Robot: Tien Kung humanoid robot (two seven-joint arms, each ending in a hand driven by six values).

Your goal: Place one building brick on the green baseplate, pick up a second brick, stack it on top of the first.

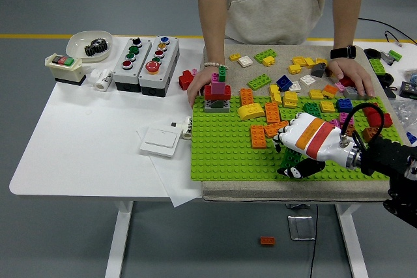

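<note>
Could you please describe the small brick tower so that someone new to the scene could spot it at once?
Start at the green baseplate and go to its far left corner, beside the person's hand. There stands the brick tower: a grey base, a red layer, then pink and green pieces on top. It is the only tall stack; the bricks around it lie loose and flat.

— Where did the robot hand sit?

— On the near right part of the baseplate, the arm coming in from the right.

— What lay around it?

— Several bricks just to its left on the plate. Further left and behind stood a stacked tower, with a person's hand at it. The loose brick pile lay behind the hand, the person's other hand resting on it. Far to the left sat the button boxes and a wall switch.
</note>
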